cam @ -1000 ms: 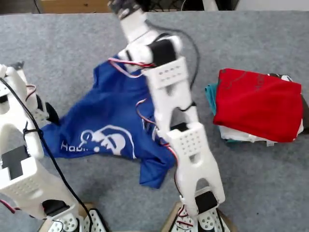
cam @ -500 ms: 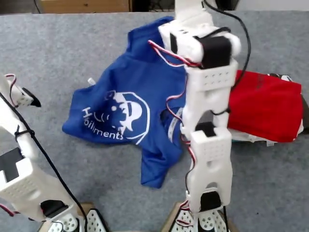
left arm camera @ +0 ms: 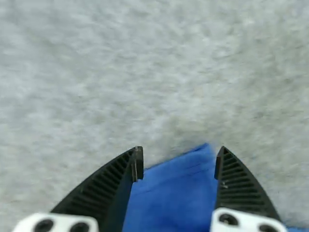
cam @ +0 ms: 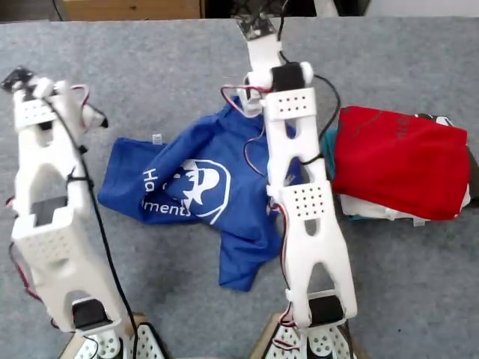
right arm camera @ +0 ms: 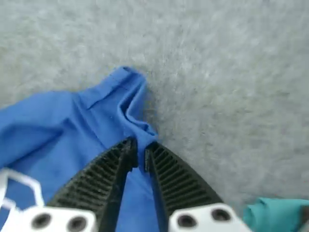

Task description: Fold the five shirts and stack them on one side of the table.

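Observation:
A blue shirt (cam: 187, 183) with a white print lies crumpled mid-table. The right arm (cam: 288, 105) stretches over the shirt's far right part. Its gripper (right arm camera: 140, 145) is pinched on a raised fold of blue fabric (right arm camera: 111, 106) near the shirt's edge. My left gripper (left arm camera: 179, 157) stands open, its fingers either side of a blue corner (left arm camera: 174, 193) of the shirt. From above, that gripper (cam: 96, 118) sits just beyond the shirt's far left corner. A folded pile topped by a red shirt (cam: 400, 161) rests at the right.
Grey carpet-like table surface (cam: 150, 52) surrounds the shirt. Teal cloth (right arm camera: 275, 212) from the pile lies close to the right gripper. Both arm bases (cam: 314, 336) stand at the near edge.
The right arm swung the blue shirt toward the far edge, then brought it back down mid-table. The left arm moved from the left edge up to the shirt's far left corner.

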